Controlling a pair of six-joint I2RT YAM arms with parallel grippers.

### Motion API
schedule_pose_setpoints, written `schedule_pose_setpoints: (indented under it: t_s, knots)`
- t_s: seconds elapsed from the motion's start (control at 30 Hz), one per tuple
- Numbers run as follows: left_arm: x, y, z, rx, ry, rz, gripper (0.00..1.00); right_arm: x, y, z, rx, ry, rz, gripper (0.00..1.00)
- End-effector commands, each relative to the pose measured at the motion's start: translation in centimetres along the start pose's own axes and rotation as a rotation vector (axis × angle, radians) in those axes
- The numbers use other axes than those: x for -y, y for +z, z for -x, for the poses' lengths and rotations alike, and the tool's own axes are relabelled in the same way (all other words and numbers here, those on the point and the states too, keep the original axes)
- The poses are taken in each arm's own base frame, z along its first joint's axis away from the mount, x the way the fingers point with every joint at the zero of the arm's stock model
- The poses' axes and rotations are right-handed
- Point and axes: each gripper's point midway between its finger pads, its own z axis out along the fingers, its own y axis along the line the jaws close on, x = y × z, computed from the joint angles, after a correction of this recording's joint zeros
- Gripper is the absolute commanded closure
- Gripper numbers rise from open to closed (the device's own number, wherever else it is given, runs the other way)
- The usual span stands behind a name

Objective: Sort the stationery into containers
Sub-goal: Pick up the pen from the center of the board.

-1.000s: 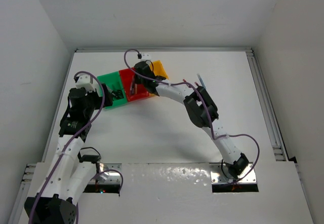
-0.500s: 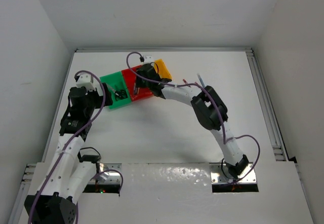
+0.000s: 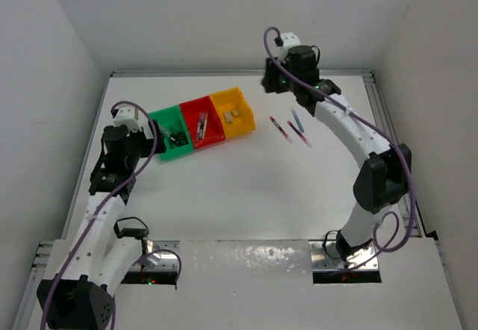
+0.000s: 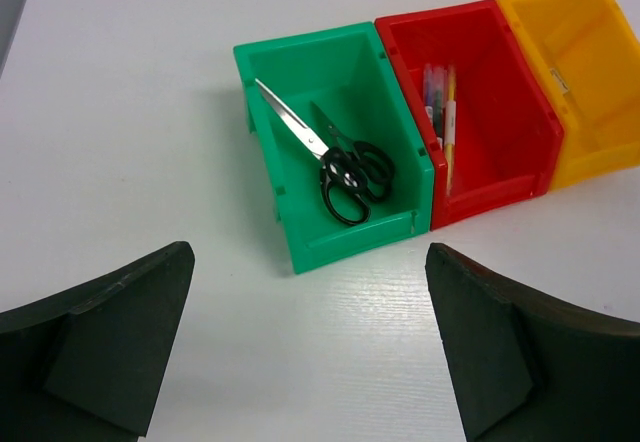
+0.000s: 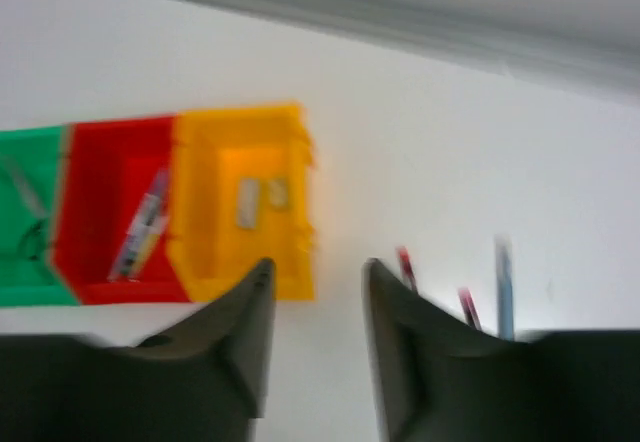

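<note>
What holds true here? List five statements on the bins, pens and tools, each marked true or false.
1. The scissors lie in the green bin. True.
2. The red bin is empty. False: it holds pens.
3. Three loose pens lie on the table, apart from the bins. True.
4. The left tool grips the scissors. False: it is open and empty.
5. The yellow bin holds two small blocks. True.
</note>
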Motion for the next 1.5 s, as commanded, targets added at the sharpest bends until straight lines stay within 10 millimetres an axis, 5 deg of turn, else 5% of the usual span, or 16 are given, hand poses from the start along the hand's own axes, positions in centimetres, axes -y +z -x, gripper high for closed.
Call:
schedule_pose_setpoints:
  t_s: [0.0,0.07,0.13,0.27,0.5,0.83,0.97,1.1,1.2,1.23,1.33,1.37,1.43,1.47]
  knots:
    - [-0.1,0.3,3.0,0.070,-0.019,0.013,0.01,6.2,0.5,-11.4,-0.364,0.013,-0.129,0.66]
    - [-1.4,0.7,3.6,0.074,-0.035,0.055,0.01,9.1,1.5,-13.4,-0.431,0.003,-0.184,0.88]
    - [-1.6,1.2,4.2,0.083,-0.042,0.054,0.01,11.6,2.6,-16.3,-0.519,-0.062,-0.234,0.80]
    - [-3.4,1.4,5.7,0.105,-0.087,0.084,0.03,13.0,4.2,-19.8,-0.642,-0.198,-0.223,0.55]
    - [-6.0,1.5,5.7,0.092,-0.127,0.158,0.05,13.1,6.7,-22.9,-0.645,-0.235,-0.154,0.52]
    - [-6.4,2.3,5.8,0.103,-0.112,0.143,0.05,11.6,5.9,-25.7,-0.713,-0.217,-0.118,0.70]
    - [-6.4,2.3,6.1,0.128,-0.101,0.136,0.05,11.2,5.4,-26.2,-0.754,-0.186,-0.106,0.90]
    - [-6.1,2.0,6.0,0.132,-0.098,0.129,0.05,10.5,5.1,-24.3,-0.691,-0.121,-0.124,1.00]
    - [-6.0,1.9,5.6,0.129,-0.101,0.129,0.05,9.3,5.1,-18.6,-0.510,-0.015,-0.163,1.00]
    - [-5.9,1.8,5.4,0.129,-0.102,0.129,0.05,9.1,5.0,-14.6,-0.389,0.019,-0.187,1.00]
    - [-6.2,1.5,5.0,0.133,-0.124,0.147,0.05,6.2,5.3,-8.4,-0.143,0.220,-0.196,1.00]
    - [-6.2,1.4,5.0,0.137,-0.131,0.150,0.05,3.1,4.9,-6.1,-0.059,0.279,-0.165,1.00]
    - [-6.6,1.2,4.6,0.145,-0.158,0.179,0.05,-0.8,5.6,-3.1,0.070,0.280,-0.096,1.00]
    - [-6.6,1.1,4.5,0.147,-0.164,0.179,0.05,-2.1,6.5,-3.3,0.076,0.290,-0.099,1.00]
